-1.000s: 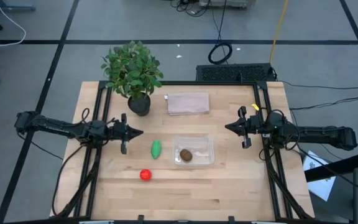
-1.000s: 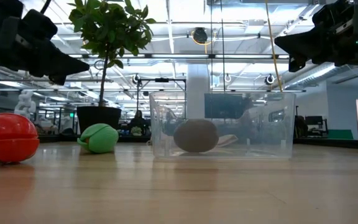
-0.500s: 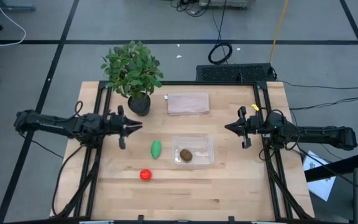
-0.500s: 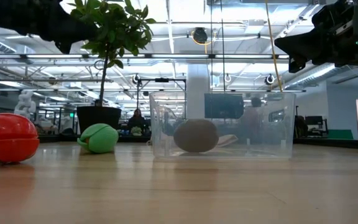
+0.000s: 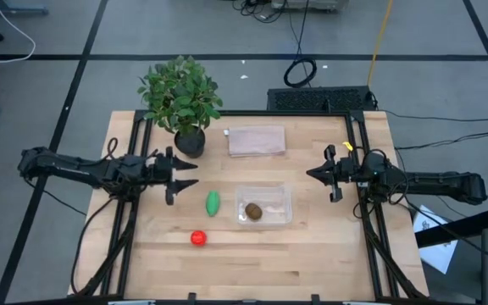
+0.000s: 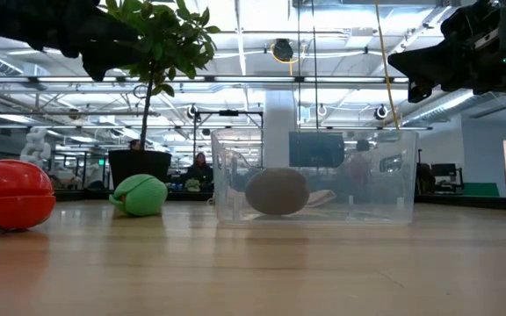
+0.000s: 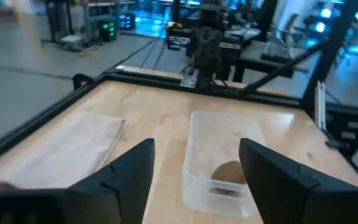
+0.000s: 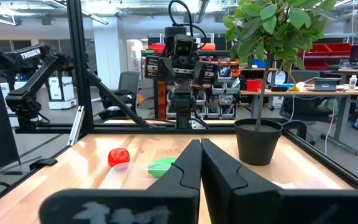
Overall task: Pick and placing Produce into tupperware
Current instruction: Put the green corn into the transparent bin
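The clear tupperware (image 5: pixel 263 205) stands right of the table's middle with the brown kiwi-like piece (image 5: pixel 253 211) lying in it. The elongated green piece (image 5: pixel 213 202) lies on the table just left of the tupperware. The round red piece (image 5: pixel 197 238) rests nearer the front edge. My left gripper (image 5: pixel 191 175) hovers open above the table, left of the green piece, pointing toward the tupperware (image 7: pixel 219 155). My right gripper (image 5: pixel 312 173) hangs shut and empty above the table, to the right of the tupperware.
A potted plant (image 5: pixel 180 93) stands at the far left, just beyond my left gripper. A folded pinkish cloth lies near the far edge. Black frame rails (image 5: pixel 134 212) run along both table sides. Bare wood (image 5: pixel 312 263) lies at the near right.
My left gripper has risen and opened; it was shut a second ago. The produce and the tupperware have stayed where they were.
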`<control>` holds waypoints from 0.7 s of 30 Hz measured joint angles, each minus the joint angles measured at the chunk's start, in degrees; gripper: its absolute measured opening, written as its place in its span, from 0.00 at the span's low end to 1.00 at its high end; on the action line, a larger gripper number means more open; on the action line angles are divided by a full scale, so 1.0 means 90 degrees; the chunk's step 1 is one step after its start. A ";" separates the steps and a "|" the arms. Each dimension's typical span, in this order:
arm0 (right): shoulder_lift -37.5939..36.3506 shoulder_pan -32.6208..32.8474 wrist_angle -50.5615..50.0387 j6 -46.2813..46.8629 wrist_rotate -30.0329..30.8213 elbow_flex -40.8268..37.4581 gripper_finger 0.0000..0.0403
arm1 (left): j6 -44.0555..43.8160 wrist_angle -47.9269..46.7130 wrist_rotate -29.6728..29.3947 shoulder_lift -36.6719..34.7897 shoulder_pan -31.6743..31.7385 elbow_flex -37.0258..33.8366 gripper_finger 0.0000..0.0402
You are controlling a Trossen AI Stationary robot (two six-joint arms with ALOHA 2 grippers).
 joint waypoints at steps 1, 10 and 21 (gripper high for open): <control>-0.0001 0.0000 0.0000 0.0000 0.0000 0.0000 0.00 | -0.0150 -0.0133 -0.0040 0.0043 0.0000 0.0087 0.61; -0.0001 -0.0001 0.0002 -0.0021 0.0000 0.0000 0.00 | -0.1634 -0.2131 -0.0257 0.1091 0.0002 0.1511 0.64; 0.0000 -0.0001 0.0012 -0.0046 0.0001 0.0000 0.00 | -0.3118 -0.3817 0.0011 0.3459 0.0200 0.2937 0.64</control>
